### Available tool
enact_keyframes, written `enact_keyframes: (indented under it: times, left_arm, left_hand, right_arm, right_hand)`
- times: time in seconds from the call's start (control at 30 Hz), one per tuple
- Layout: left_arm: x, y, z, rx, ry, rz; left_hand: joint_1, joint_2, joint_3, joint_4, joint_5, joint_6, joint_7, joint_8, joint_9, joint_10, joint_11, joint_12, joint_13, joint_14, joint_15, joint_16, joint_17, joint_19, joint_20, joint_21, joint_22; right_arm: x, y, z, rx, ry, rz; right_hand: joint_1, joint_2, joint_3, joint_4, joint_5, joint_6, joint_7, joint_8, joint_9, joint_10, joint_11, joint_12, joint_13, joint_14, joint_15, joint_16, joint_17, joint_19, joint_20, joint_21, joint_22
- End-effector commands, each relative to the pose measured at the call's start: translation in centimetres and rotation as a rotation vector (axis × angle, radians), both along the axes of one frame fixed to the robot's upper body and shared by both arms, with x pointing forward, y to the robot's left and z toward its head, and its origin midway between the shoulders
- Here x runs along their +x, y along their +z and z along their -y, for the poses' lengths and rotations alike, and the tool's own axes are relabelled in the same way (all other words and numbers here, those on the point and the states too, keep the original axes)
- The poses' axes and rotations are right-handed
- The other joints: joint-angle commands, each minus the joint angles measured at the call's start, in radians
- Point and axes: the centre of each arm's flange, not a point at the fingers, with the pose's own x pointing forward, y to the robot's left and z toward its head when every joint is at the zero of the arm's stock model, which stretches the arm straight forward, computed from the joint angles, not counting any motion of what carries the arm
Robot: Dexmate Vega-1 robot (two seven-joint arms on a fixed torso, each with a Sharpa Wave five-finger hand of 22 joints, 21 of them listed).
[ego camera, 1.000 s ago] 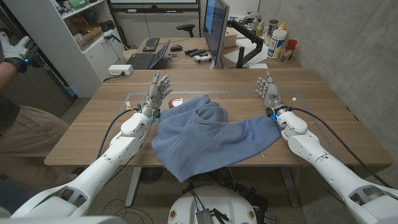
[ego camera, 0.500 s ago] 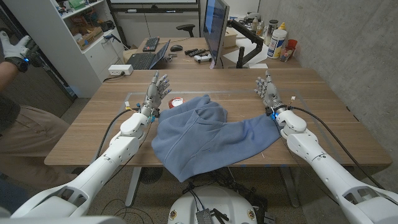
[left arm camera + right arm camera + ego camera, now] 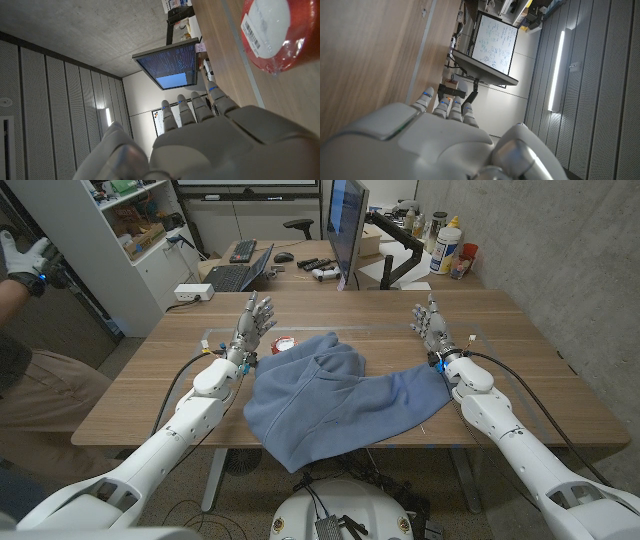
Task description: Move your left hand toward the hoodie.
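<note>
Wooden table point(image 3: 520, 395): roll of red tape point(image 3: 284, 345) beside hoodie point(image 3: 335, 395).

Wooden table point(image 3: 540, 395) carries a blue hoodie point(image 3: 330, 395) and a roll of red tape point(image 3: 283, 345)

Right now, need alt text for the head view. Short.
A blue hoodie lies spread across the middle of a wooden table, its lower part draping over the near edge. The robot's left hand and right hand are raised on either side of it, fingers apart, holding nothing. A roll of red tape sits between the left hand and the hoodie.
</note>
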Motion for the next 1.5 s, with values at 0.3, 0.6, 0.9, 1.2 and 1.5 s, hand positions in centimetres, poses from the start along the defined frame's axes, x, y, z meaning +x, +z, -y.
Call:
enact_keyframes:
  times: [0.3, 0.6, 0.9, 1.2, 1.5]
  left_arm:
    - [-1.4, 2.4, 0.8, 0.147, 0.06, 0.077]
    - [-2.1, 3.1, 0.9, 0.24, 0.104, 0.101]
    - [-3.1, 3.9, 1.2, 0.331, 0.126, 0.122]
    - [-4.1, 4.3, 1.6, 0.405, 0.159, 0.154]
    - [-4.7, 4.8, 2.1, 0.473, 0.195, 0.178]
  left_hand:
    - [0.012, 0.006, 0.003, -0.005, 0.006, -0.003, -0.002, 0.0, 0.002, -0.002, 0.003, 0.004, 0.005, -0.02, 0.002, -0.002, 0.004, -0.007, -0.001, 0.0, 0.004]
    - [0.014, 0.007, 0.003, -0.007, 0.005, -0.011, -0.003, -0.003, 0.002, -0.01, 0.007, 0.001, 0.005, -0.036, 0.006, -0.005, 0.004, -0.02, 0.001, -0.003, 0.004]
    - [0.016, 0.009, 0.003, -0.009, 0.004, -0.024, -0.003, -0.007, 0.002, -0.02, 0.009, -0.002, 0.005, -0.057, 0.013, -0.008, 0.004, -0.032, 0.003, -0.005, 0.004]
    - [0.017, 0.011, 0.002, -0.011, 0.003, -0.03, -0.003, -0.009, 0.002, -0.026, 0.01, -0.003, 0.005, -0.071, 0.015, -0.009, 0.004, -0.042, 0.002, -0.007, 0.004]
    - [0.019, 0.012, 0.002, -0.012, 0.003, -0.029, -0.002, -0.007, 0.002, -0.025, 0.009, -0.002, 0.005, -0.081, 0.013, -0.008, 0.004, -0.053, 0.003, -0.009, 0.004]
  right_arm:
    - [-0.2, 0.0, 0.1, 0.011, -0.013, 0.001]
    - [-0.1, 0.0, 0.0, 0.007, -0.015, 0.002]
    - [0.0, -0.1, 0.0, 0.009, -0.022, -0.003]
    - [0.1, -0.5, 0.2, 0.007, -0.027, -0.014]
    - [0.1, -1.0, 0.5, 0.009, -0.039, -0.026]
  right_hand:
    - [-0.001, 0.013, -0.003, 0.005, 0.006, 0.002, -0.004, 0.008, 0.004, -0.001, 0.008, 0.002, 0.005, -0.011, -0.004, 0.006, 0.004, 0.0, -0.002, -0.007, 0.004]
    - [-0.001, 0.014, -0.004, 0.005, 0.006, 0.002, -0.004, 0.008, 0.004, -0.001, 0.007, 0.001, 0.005, -0.011, -0.004, 0.007, 0.004, 0.002, -0.001, -0.011, 0.004]
    - [-0.001, 0.014, -0.005, 0.005, 0.006, 0.002, -0.004, 0.009, 0.004, -0.001, 0.008, 0.001, 0.005, -0.011, -0.004, 0.007, 0.003, 0.003, -0.001, -0.015, 0.004]
    - [0.0, 0.015, -0.006, 0.006, 0.006, 0.002, -0.005, 0.009, 0.004, -0.001, 0.007, 0.001, 0.005, -0.01, -0.005, 0.007, 0.003, 0.005, -0.002, -0.019, 0.004]
    - [0.0, 0.015, -0.008, 0.006, 0.006, 0.003, -0.004, 0.009, 0.004, -0.001, 0.007, 0.001, 0.005, -0.012, -0.002, 0.007, 0.003, 0.006, -0.001, -0.023, 0.004]
